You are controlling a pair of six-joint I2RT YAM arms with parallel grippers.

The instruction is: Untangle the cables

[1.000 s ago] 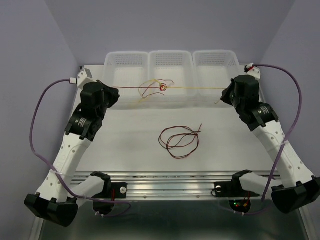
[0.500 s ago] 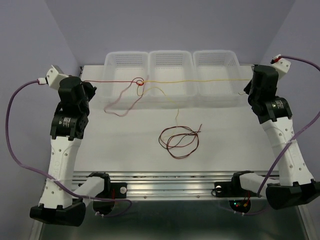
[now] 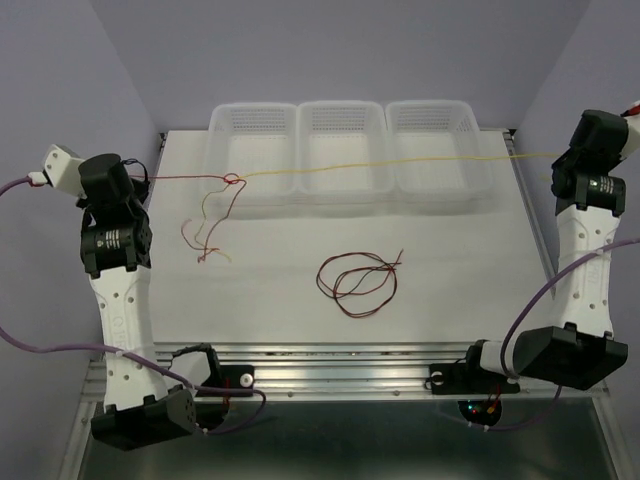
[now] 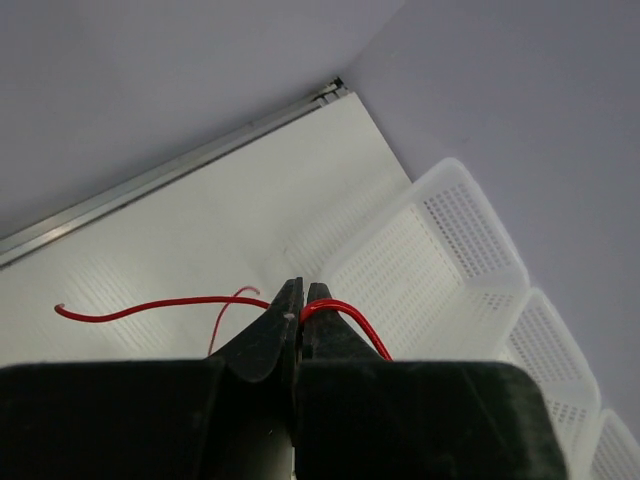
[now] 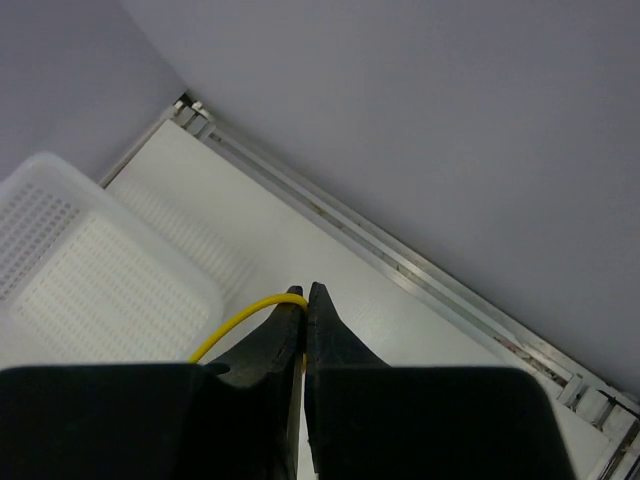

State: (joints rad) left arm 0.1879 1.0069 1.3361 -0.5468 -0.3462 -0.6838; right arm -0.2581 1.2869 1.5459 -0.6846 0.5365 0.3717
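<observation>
My left gripper (image 3: 143, 180) is shut on a red cable (image 3: 185, 179) at the far left edge; the wrist view shows the red cable (image 4: 345, 315) pinched between the jaws (image 4: 303, 293). My right gripper (image 3: 560, 156) is shut on a yellow cable (image 3: 400, 162) at the far right; it also shows in the wrist view (image 5: 245, 315). The two cables are pulled taut across the baskets and meet in a small knot (image 3: 232, 180). Loose red and yellow tails (image 3: 205, 235) hang down from the knot. A dark red and black cable bundle (image 3: 358, 278) lies looped in the table's middle.
Three white mesh baskets (image 3: 341, 125) stand side by side along the back of the table. A metal rail (image 3: 330, 358) runs along the near edge. Purple arm cables (image 3: 40, 345) loop at both sides.
Both arms swung outward to the table's sides, stretching the red and yellow cables. The knot slid left and tightened, and the loose tails shifted left.
</observation>
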